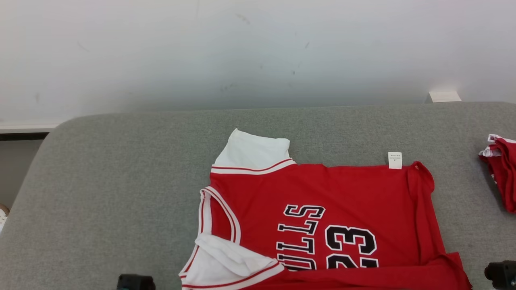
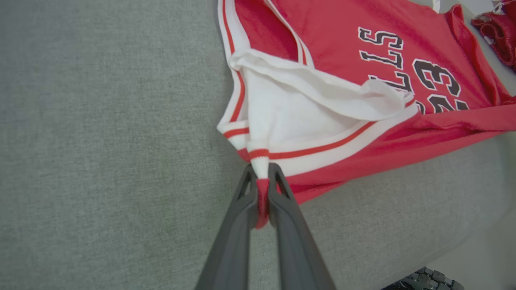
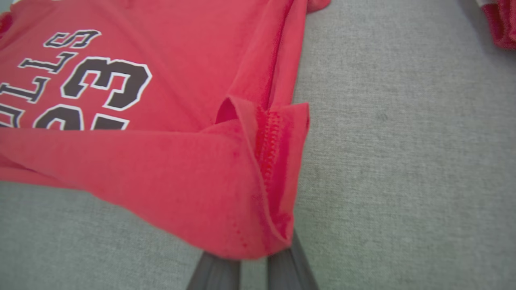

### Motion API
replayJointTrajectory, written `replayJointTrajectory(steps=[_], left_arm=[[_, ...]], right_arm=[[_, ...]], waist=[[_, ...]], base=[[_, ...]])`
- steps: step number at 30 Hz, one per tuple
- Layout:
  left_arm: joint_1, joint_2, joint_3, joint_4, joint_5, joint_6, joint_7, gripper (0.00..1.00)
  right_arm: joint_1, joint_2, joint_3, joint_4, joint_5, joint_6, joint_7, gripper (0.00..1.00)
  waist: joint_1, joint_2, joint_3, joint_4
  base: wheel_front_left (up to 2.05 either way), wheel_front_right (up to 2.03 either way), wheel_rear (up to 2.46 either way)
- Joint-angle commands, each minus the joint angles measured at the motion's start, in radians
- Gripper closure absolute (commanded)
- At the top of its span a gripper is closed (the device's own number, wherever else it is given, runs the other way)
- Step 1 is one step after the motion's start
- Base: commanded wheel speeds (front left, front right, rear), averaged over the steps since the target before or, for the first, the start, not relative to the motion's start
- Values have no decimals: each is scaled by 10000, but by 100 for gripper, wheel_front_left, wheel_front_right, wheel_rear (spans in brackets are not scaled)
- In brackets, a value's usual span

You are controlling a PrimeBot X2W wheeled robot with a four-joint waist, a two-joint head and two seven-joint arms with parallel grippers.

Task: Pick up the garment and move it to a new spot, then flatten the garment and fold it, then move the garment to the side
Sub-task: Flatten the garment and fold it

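Grey felt-topped bench [image 1: 121, 181] takes up most of the scene, with nothing much lying around the work. Closest in, the left end effector [image 2: 262, 172] is clamped tight on a jersey [image 1: 322, 193], right on the red-and-white striped trim at its near-left corner. A little strip of red fabric is squeezed between the two dark fingers [image 2: 238, 225]. The right end effector [image 3: 253, 261] is closed on the near-right hem corner. The cloth folds over and hides its fingertips, so I can't see exactly how much is pinched.

The jersey itself lies mostly flat in the middle of the bench, red with black "23" and lettering facing up. Its near edge is rolled over in a long fold. One white sleeve [image 1: 225, 257] bunches up by the left grip, and the other [image 1: 254, 151] sticks out at the far-left corner. A small white care tag [image 1: 395, 160] pokes past the far edge.

Off to the right, well apart, sits a second red garment [image 1: 502, 173], crumpled. Further back there's a white card [image 1: 444, 96] at the bench's far edge, then a pale scuffed wall [image 1: 242, 48].
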Motion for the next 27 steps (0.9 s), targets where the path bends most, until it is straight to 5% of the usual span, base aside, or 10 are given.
replayJointTrajectory(steps=[1,2,3,4,5,6,19,27], left_arm=[[286,146,85,-191,-207,148,60,100],[375,176,62,-261,-204,183,138,100],[436,205,-11,-305,-135,208,179,100],[452,170,-64,-331,-83,219,211,87],[459,85,-124,-339,-115,191,236,27],[451,22,-173,-310,-143,171,241,0],[-465,-113,-93,-96,220,80,-241,0],[-2036,-325,199,591,360,-527,-763,0]], right_arm=[[364,-44,-344,-199,-124,-43,122,100],[535,32,-526,-346,-197,-43,213,100],[663,102,-700,-467,-301,-43,272,69],[768,169,-875,-579,-422,-43,343,50],[870,264,-1016,-671,-520,-42,426,5],[942,403,-1162,-773,-639,-37,513,0],[918,1206,-2414,-1926,-2058,-36,1459,0],[-246,1598,-2807,-1686,-2174,-36,1808,0]], waist=[[0,0,4,-20],[0,0,0,-29],[0,0,-6,-41],[0,0,-14,-50],[0,0,-20,-57],[0,0,-28,-65],[0,0,55,-58],[0,0,654,-73]], base=[[0,0,0],[0,0,0],[0,0,0],[0,0,0],[0,0,0],[0,0,0],[0,0,0],[0,0,0]])
